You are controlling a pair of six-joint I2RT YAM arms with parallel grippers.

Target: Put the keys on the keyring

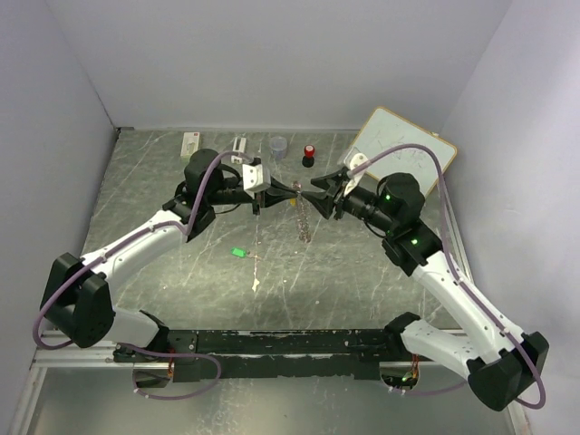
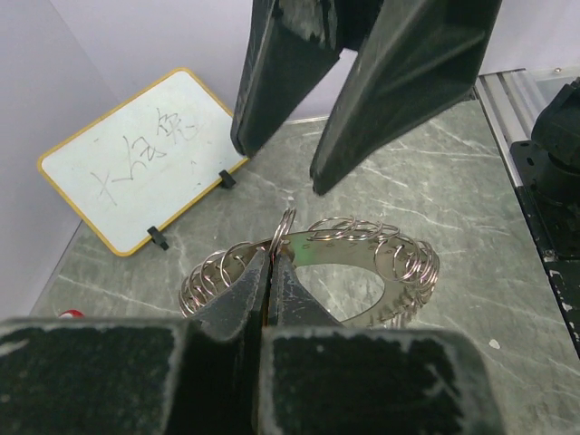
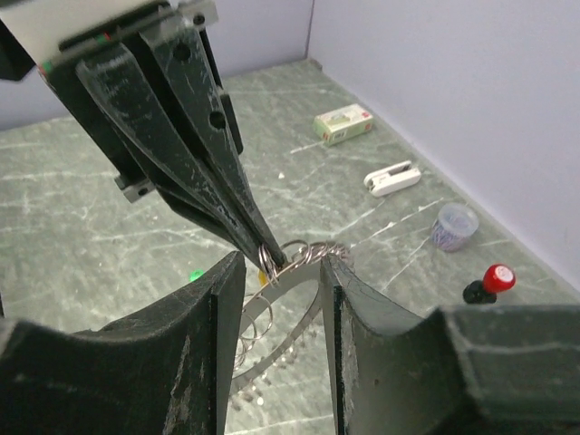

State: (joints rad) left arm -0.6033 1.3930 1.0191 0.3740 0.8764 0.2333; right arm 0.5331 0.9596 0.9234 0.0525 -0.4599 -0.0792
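A: Which arm has the work?

B: The left gripper [image 3: 265, 254] is clamped tight on one of the small wire loops of the keyring [image 2: 349, 255] and holds it clear of the table, at the centre of the overhead frame. The right gripper [image 2: 279, 165] faces it tip to tip with its jaws apart. The ring's top edge sits in the gap between them and I see nothing gripped by the right.

A: And the keys?

B: The green key [image 1: 238, 252] lies flat on the table, lower left of the hanging ring and well apart from it. I cannot pick out the yellow-orange one for certain

A: So what would make this step go well?

B: I'd say the left should keep its pinch steady and the ring hanging quietly, since the loops look loose and likely to swing. The right has free jaws, so it seems the one to take the ring from the left. The green key is tiny and lies flat, so a low approach square to its head looks wise later

A: What about the surface and the room?

B: It's a grey-green marbled table [image 1: 163, 208] with pale walls [image 1: 272, 54] on three sides. A scribbled whiteboard [image 1: 405, 154] leans at upper right. Along the top edge stand a small box [image 3: 344, 125], a white clip [image 3: 391, 178], a grey cup [image 3: 453, 225] and a red-capped knob [image 3: 490, 279]
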